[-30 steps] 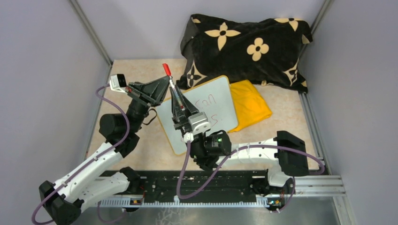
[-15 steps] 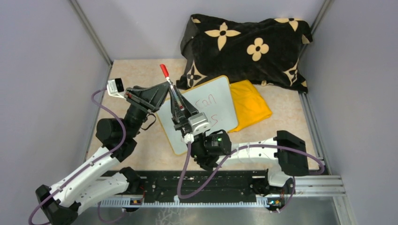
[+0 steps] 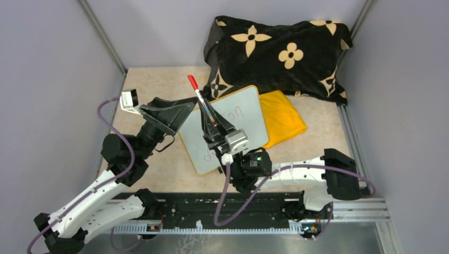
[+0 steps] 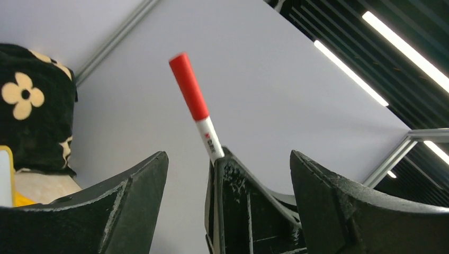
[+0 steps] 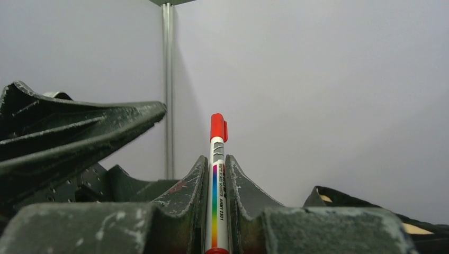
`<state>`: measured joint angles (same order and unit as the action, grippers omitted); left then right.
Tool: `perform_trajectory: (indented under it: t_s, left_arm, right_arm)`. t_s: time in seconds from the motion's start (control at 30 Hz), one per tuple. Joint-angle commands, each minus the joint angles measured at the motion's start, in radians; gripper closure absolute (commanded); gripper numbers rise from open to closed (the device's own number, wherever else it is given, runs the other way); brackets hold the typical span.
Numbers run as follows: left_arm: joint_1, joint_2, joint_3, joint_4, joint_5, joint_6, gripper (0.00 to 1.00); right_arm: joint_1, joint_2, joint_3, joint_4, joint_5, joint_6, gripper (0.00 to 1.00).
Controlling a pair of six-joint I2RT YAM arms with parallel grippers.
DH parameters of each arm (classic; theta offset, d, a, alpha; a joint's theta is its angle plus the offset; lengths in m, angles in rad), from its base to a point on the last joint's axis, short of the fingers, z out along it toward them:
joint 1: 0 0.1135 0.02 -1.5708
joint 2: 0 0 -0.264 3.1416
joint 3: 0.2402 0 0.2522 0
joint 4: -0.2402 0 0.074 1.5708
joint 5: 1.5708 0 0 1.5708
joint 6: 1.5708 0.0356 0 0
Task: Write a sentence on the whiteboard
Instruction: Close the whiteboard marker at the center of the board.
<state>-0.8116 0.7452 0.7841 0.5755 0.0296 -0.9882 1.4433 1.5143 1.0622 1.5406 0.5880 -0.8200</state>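
Against the frame half a second back, the right arm is sitting slightly further toward the near right, its wrist drawn back over the whiteboard [image 3: 249, 114], and the marker [image 3: 197, 91] is still leaning to the left, with its red cap a little further right. The left arm is swung slightly further left, with its gripper staying at the board's far left corner.

Two arms and two grippers are showing, with one marker, one whiteboard, one folded yellow cloth [image 3: 283, 117] and one black cushion [image 3: 275, 53] with cream flowers.

The right gripper [image 3: 209, 114] is clamping the marker low on its white, rainbow-striped barrel, cap pointing up; its writing end is hiding under the cap, so it is not touching the board. The left gripper [image 3: 186, 107] is standing spread wide and holding nothing.

The whiteboard is lying flat on the beige surface [image 3: 153, 84], turned at an angle, its right edge overlapping the cloth and its far corner near the cushion. The sentence [image 3: 233, 112] is showing as thin red letters in the board's upper part, with more red strokes peeking out near the wrist lower down; the arm is covering the rest, so the words are not reading clearly
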Motion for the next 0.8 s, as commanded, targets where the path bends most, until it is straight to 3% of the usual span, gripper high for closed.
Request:
perform_trajectory:
  t_s: [0.0,0.2,0.53,0.77]
  left_arm:
    - [-0.001,-0.025,0.082,-0.062,-0.079,0.119,0.11]
    - [-0.003,0.010,0.133,-0.073,-0.066,0.156,0.12]
    - [-0.001,0.068,0.172,-0.067,-0.034,0.160,0.19]
    - [-0.001,0.086,0.192,-0.058,-0.035,0.169,0.36]
  right_arm:
    - [0.023,-0.107,-0.042,-0.009,-0.032,0.076,1.00]
    - [0.024,-0.212,-0.118,-0.133,-0.066,0.246,1.00]
    - [0.024,-0.271,-0.158,-0.180,-0.089,0.315,1.00]
    - [0.024,-0.279,-0.165,-0.189,-0.088,0.321,1.00]
